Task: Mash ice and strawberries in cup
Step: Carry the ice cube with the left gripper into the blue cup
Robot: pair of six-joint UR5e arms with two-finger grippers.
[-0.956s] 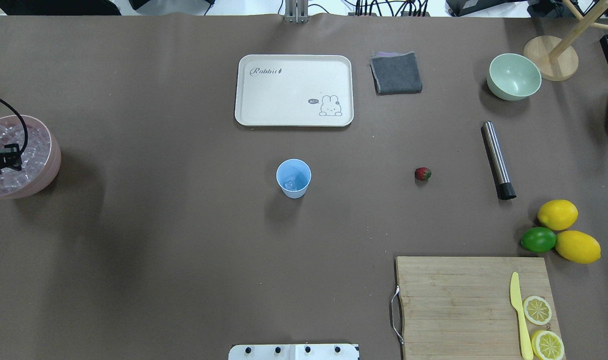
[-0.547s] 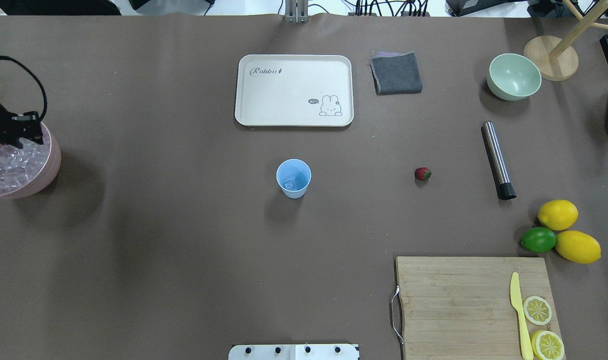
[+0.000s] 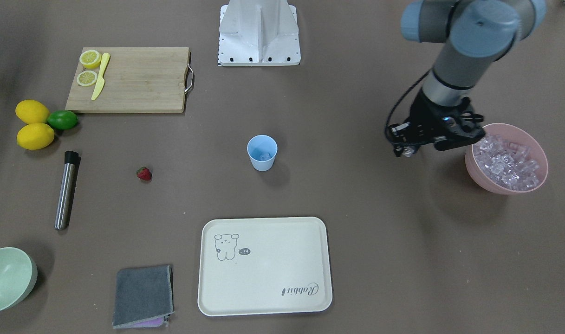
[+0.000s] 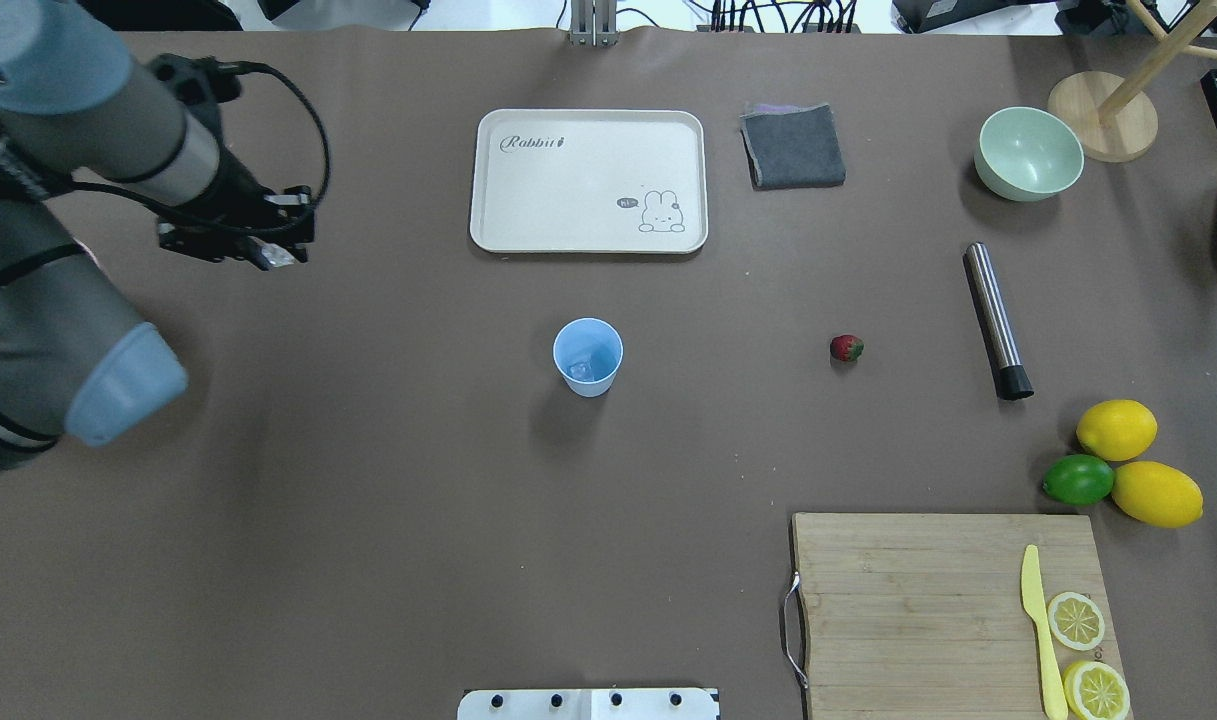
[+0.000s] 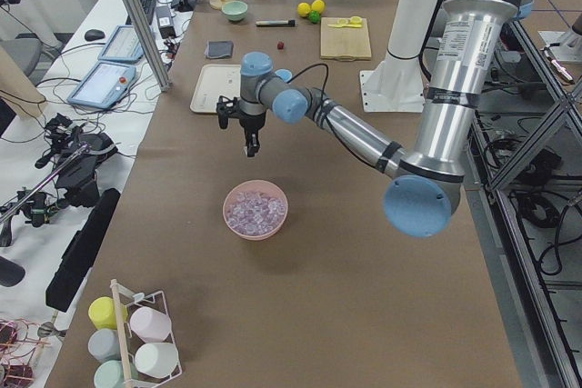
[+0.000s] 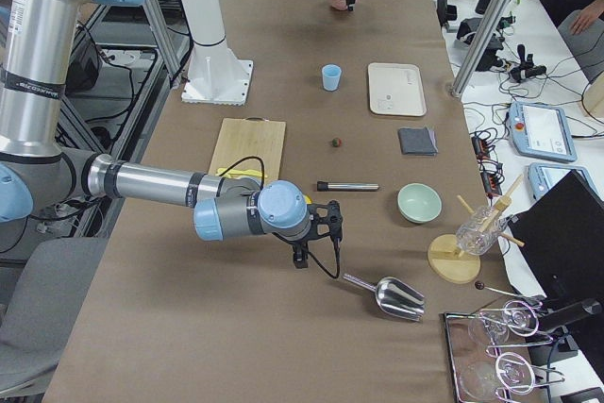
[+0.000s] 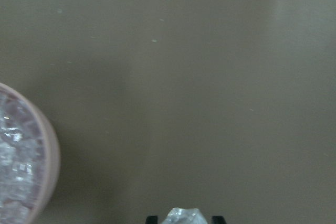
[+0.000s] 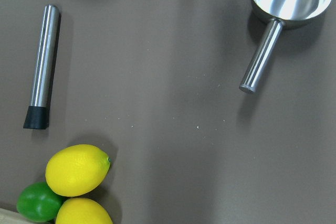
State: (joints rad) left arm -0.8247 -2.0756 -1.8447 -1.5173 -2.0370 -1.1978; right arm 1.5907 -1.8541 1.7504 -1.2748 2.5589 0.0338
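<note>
The light blue cup (image 4: 588, 352) stands mid-table with an ice cube (image 4: 586, 371) in it; it also shows in the front view (image 3: 262, 153). The strawberry (image 4: 846, 347) lies on the table to the cup's right, also seen in the front view (image 3: 144, 174). My left gripper (image 4: 273, 255) is shut on an ice cube (image 7: 184, 216) and hovers above the table between the pink bowl (image 3: 509, 189) of ice (image 3: 503, 162) and the cup. My right gripper (image 6: 300, 257) shows only in the exterior right view; it is open.
A steel muddler (image 4: 996, 320) lies right of the strawberry. A metal scoop (image 8: 283, 3) lies near my right arm. A white tray (image 4: 588, 180), grey cloth (image 4: 793, 147) and pale green bowl (image 4: 1028, 153) sit at the back. Lemons, a lime (image 4: 1078, 480) and a cutting board (image 4: 948, 610) sit front right.
My left gripper has risen out of the pink bowl with an ice cube and moved right, toward the cup. My left arm now hides the bowl in the overhead view.
</note>
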